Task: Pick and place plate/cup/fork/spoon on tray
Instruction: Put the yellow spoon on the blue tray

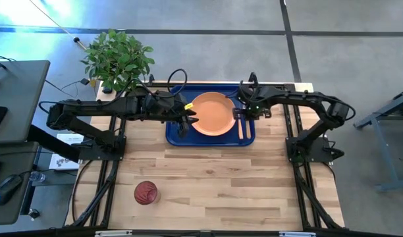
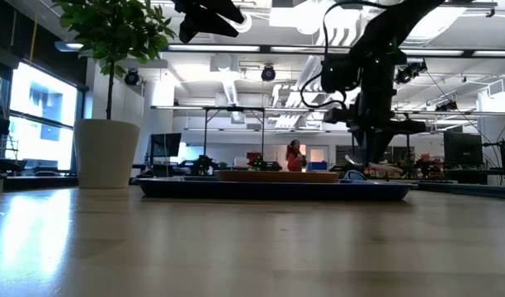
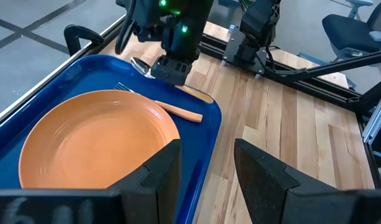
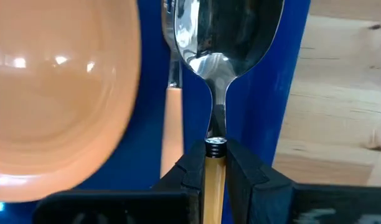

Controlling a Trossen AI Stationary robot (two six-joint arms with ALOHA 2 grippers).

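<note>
The blue tray (image 1: 177, 135) lies at the table's far middle. The orange plate (image 1: 211, 113) rests flat in it. The fork (image 4: 173, 112) lies in the tray beside the plate's right rim. The spoon (image 4: 231, 37) is right of the fork, along the tray's right rim. My right gripper (image 1: 241, 113) is shut on the spoon. My left gripper (image 3: 206, 165) is open and empty over the tray's left part, at the plate's left edge (image 1: 186, 123). The dark red cup (image 1: 146, 193) stands upright on the wood near the front left. My right gripper pinches the spoon's tan handle (image 4: 215, 163) between its two fingers, just behind the metal neck. The fingers come from above, pointing down, and lie across the handle. The spoon is held up clear of the tray floor.
A potted plant (image 1: 117, 58) stands on the table's far left corner; its pot (image 2: 104, 153) shows in the low view. Bare wood (image 1: 241, 184) stretches from the tray to the near edge. A person (image 2: 294, 155) is far off in the room.
</note>
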